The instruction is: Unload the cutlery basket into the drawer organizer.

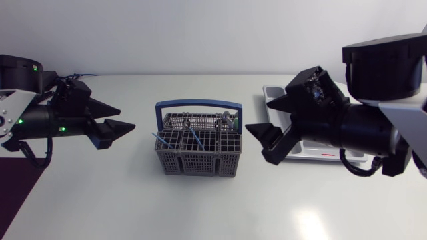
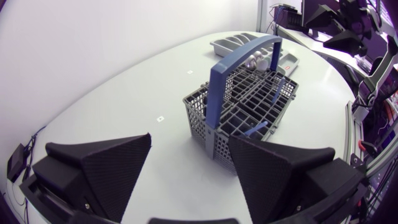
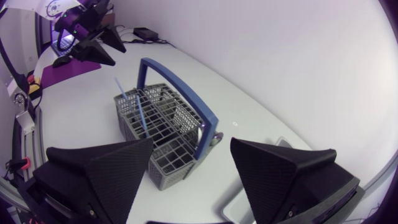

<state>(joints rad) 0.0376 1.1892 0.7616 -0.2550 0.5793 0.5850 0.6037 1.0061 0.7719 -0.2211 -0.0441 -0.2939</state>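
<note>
The blue handle [image 1: 200,103] arches over the basket [image 1: 200,163], partly barring entry from above.

Grey basket [image 1: 198,157] upright, blue-handled cutlery [image 1: 195,139] inside; organizer [image 1: 272,92] nearby, seemingly pale grey.

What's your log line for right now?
left gripper open | right gripper open | cutlery basket between them, holds cutlery | organizer partly behind right arm
</note>
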